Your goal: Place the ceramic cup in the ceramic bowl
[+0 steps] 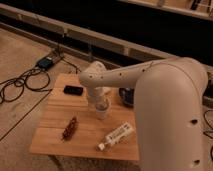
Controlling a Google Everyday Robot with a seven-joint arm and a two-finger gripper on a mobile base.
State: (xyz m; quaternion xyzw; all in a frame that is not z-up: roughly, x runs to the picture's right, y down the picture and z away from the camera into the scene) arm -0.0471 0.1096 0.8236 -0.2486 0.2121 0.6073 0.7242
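The ceramic cup (102, 110), small, white and without a handle, stands upright near the middle of the wooden table (55, 140). My gripper (99, 101) comes down from the white arm and is above the cup's back left, leaving much of its rim showing. The ceramic bowl (125, 96), dark and round, stands just right of the cup at the table's back. My arm hides most of the bowl, and only its left part shows.
A small flat black rectangular object (73, 90) lies at the table's back left. A brown twisted item (69, 128) lies front left. A white labelled bottle (116, 136) lies on its side front right. Cables and a box (46, 62) lie on the floor at left.
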